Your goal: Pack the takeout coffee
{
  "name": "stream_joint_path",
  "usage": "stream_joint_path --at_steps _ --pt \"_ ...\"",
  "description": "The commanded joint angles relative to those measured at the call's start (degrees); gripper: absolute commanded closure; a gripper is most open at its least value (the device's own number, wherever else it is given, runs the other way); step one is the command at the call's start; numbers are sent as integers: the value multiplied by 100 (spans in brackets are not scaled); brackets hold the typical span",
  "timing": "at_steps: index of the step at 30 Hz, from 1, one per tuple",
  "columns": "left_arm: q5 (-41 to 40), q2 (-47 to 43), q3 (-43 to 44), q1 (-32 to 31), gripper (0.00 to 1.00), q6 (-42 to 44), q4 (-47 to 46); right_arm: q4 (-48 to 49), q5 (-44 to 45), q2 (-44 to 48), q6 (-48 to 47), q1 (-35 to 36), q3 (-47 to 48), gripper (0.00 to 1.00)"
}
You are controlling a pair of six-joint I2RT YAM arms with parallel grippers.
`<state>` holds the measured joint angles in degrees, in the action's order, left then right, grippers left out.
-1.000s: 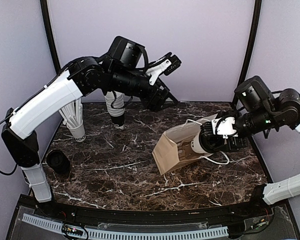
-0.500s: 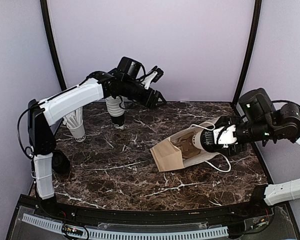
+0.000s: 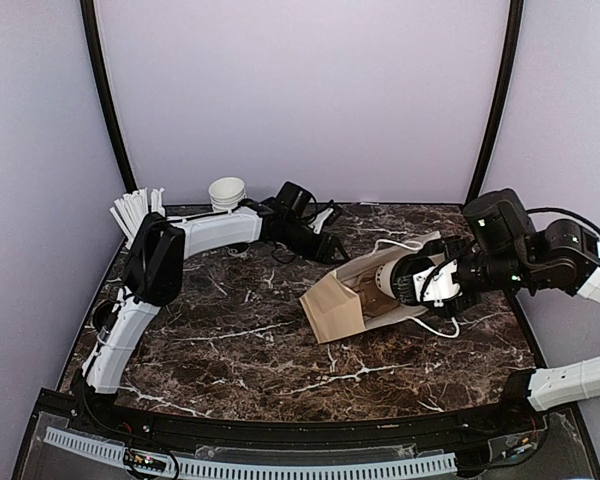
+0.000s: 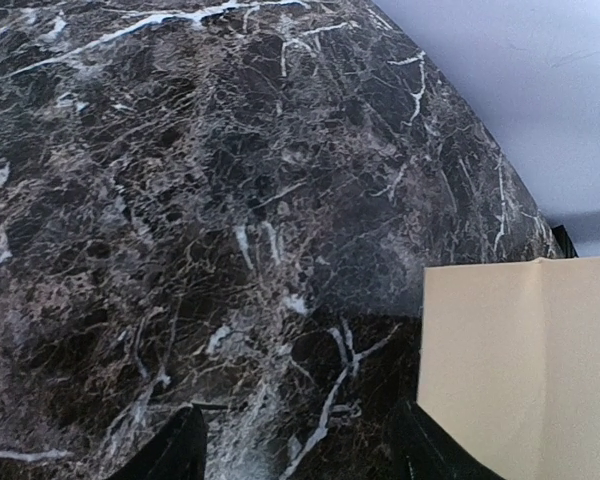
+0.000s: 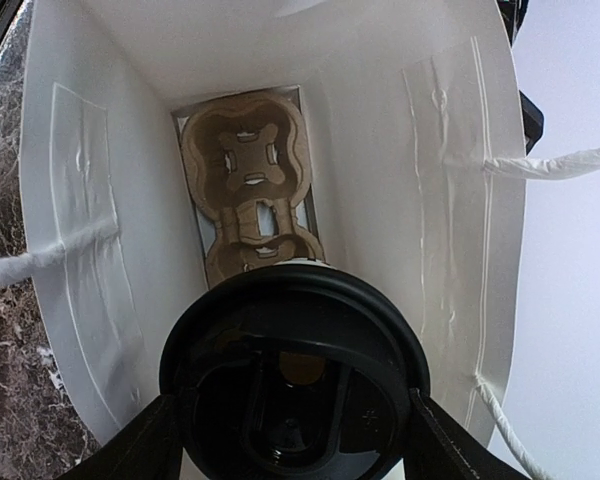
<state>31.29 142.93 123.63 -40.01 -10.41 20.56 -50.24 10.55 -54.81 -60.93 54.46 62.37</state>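
Note:
A white paper cup with a black lid [image 5: 295, 385] sits between my right fingers, at the mouth of the brown paper bag [image 3: 340, 300]. The bag stands upright, mouth up. My right gripper [image 3: 398, 281] is shut on this cup [image 3: 384, 281]. A cardboard cup carrier [image 5: 248, 190] lies at the bag's bottom. My left gripper [image 3: 324, 240] is open and empty, low over the table just behind the bag. In the left wrist view the bag's corner [image 4: 525, 370] is at the right, beside my right finger [image 4: 430, 450].
A stack of lidless white cups [image 3: 226, 192] and a cup of white sticks [image 3: 135, 212] stand at the back left. The bag's white string handles [image 3: 435, 325] stick out in the air. The left arm lies stretched low across the back left.
The left arm has swung down from high above the table to low behind the bag. The right gripper has kept the cup at the bag's mouth.

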Motion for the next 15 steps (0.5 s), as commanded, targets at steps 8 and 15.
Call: stream_joint_path --at_steps 8,15 --pt "653 -3 43 -356 34 -222 -611 544 121 -155 -170 133 -271 26" --pt "700 22 -184 -436 34 -220 -784 589 167 -148 -275 132 -634 26"
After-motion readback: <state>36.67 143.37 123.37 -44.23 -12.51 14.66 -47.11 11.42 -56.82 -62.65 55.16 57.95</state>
